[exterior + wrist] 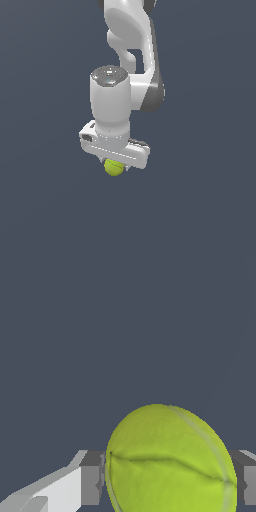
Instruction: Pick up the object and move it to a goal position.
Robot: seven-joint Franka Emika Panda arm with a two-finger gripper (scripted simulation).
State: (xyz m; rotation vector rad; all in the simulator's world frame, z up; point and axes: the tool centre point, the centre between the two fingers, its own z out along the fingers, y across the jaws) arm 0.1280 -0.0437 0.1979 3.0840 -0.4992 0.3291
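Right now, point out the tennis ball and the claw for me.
tennis ball [167,461]: wrist view, on its yellow-green face just above the curved seam.
claw [114,167]: exterior view, midway between the fingertips, where the ball sits under the white hand.

Exterior view high and distant; wrist view close, ball [170,461] shared.
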